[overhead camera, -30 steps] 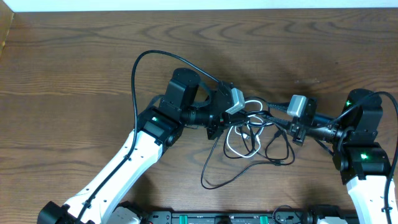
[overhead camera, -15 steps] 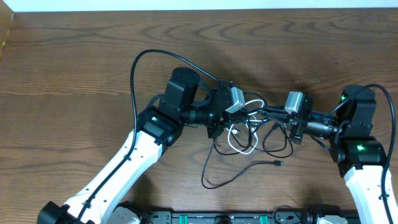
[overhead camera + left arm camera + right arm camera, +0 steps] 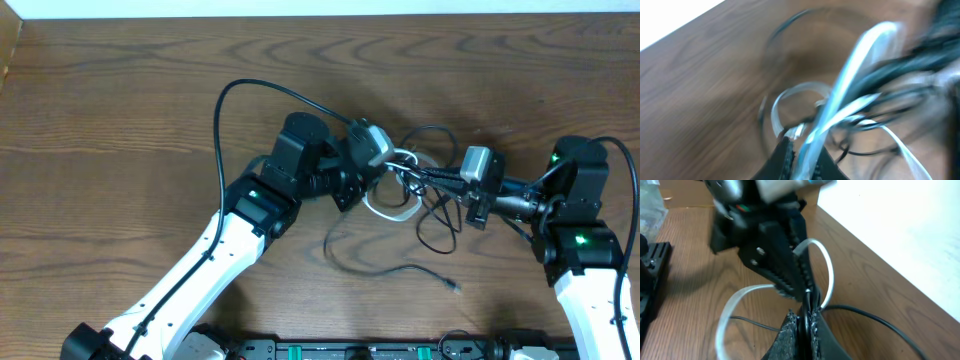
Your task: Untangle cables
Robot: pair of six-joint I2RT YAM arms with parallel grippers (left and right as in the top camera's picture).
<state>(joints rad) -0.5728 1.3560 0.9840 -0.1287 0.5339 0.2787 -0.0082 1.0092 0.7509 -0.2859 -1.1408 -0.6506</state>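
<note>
With the cables (image 3: 405,187) bunched between the two arms near the middle of the table (image 3: 120,100), the left gripper (image 3: 802,150) is clamping shut on the white cord (image 3: 855,60) and the right gripper (image 3: 803,319) on a black cord (image 3: 865,312), so any hard pull apart is probably risking a tighter knot or a slipped cord.

The left gripper (image 3: 392,168) and right gripper (image 3: 418,173) meet mid-frame, pinching the cables (image 3: 396,210). A black plug (image 3: 455,287) lies loose below.

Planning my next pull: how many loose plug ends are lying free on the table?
1. A black plug end lies on the table, at the tip of a strand trailing out below the bundle, nearer the right arm. Others may be hidden inside the bundle.
</note>
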